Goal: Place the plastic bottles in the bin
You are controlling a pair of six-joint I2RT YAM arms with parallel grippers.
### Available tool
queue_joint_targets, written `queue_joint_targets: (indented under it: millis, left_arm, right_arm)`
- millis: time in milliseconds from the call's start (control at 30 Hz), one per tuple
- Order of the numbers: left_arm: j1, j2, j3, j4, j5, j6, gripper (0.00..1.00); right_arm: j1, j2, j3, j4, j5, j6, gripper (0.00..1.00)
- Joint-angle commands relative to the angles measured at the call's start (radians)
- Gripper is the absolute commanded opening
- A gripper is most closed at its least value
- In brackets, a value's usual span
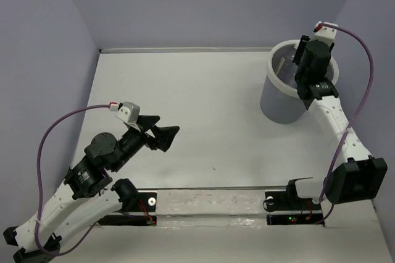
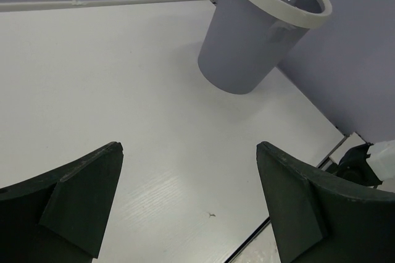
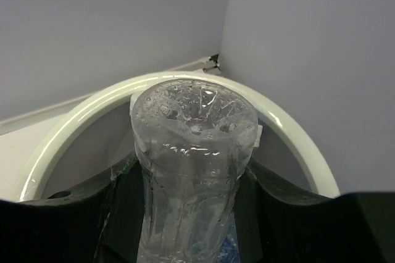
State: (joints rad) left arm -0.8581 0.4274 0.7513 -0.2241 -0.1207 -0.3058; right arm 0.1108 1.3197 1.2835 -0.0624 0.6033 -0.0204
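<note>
Right hand (image 3: 191, 213) grips a bottle (image 3: 194, 133) over the bin (image 3: 74, 124), beside the wall (image 3: 290, 41).

— What are your arms doing?
— My left arm (image 1: 68, 200) is holding up high, elbow bent; my left gripper (image 2: 188, 147) is gaping wide, holding nothing.
— And the right one?
— My right arm (image 1: 336, 121) is stretching far forward, wrist tipping down; my right gripper (image 3: 188, 171) is clamping a bottle (image 3: 194, 121) from both sides.

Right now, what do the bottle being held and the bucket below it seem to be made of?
The bottle: thin clear plastic, apparently; glossy, see-through, with moulded ridges catching light. The bin: probably moulded plastic; matte grey wall, smooth thicker white rim, no seams visible.
</note>
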Motion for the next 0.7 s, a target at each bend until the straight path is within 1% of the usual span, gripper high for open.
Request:
queue_joint_targets:
  millis: [0,33,133,167,300,367,433,467,533,567,667]
  left_arm:
    - [-0.006,-0.006,0.003,0.017,0.0,0.017,0.99]
    - [-0.006,-0.003,0.003,0.016,-0.002,0.017,0.99]
    - [-0.004,0.002,0.003,0.011,-0.014,0.014,0.99]
    - [-0.005,0.005,0.005,0.006,-0.022,0.013,0.99]
    - [-0.006,0.019,0.01,-0.003,-0.051,0.007,0.99]
    - [-0.004,0.027,0.011,-0.006,-0.065,0.005,0.99]
    - [-0.004,0.034,0.011,-0.008,-0.076,0.004,0.99]
    - [-0.004,0.043,0.011,-0.008,-0.077,0.004,0.99]
    - [0.001,0.054,0.013,-0.011,-0.085,0.004,0.99]
    - [0.007,0.068,0.014,-0.014,-0.091,0.002,0.99]
    - [0.011,0.086,0.02,-0.015,-0.085,0.004,0.99]
  right_arm:
    - [-0.01,-0.014,-0.03,-0.004,-0.025,0.069,0.56]
    - [-0.01,-0.008,-0.029,-0.008,-0.017,0.069,0.66]
    - [-0.01,-0.016,-0.018,-0.017,-0.004,0.073,0.79]
    - [-0.01,-0.026,-0.003,-0.019,0.001,0.073,0.88]
    - [-0.01,-0.068,0.071,-0.077,-0.013,0.094,1.0]
    - [-0.01,-0.088,0.128,-0.102,-0.036,0.111,1.0]
    - [-0.01,-0.118,0.163,-0.147,-0.097,0.16,1.0]
    - [-0.01,-0.129,0.177,-0.157,-0.167,0.178,1.0]
    - [-0.01,-0.183,0.168,-0.162,-0.247,0.211,1.0]
    - [-0.01,-0.204,0.159,-0.157,-0.322,0.25,1.0]
    - [-0.01,-0.312,0.068,-0.125,-0.436,0.338,1.0]
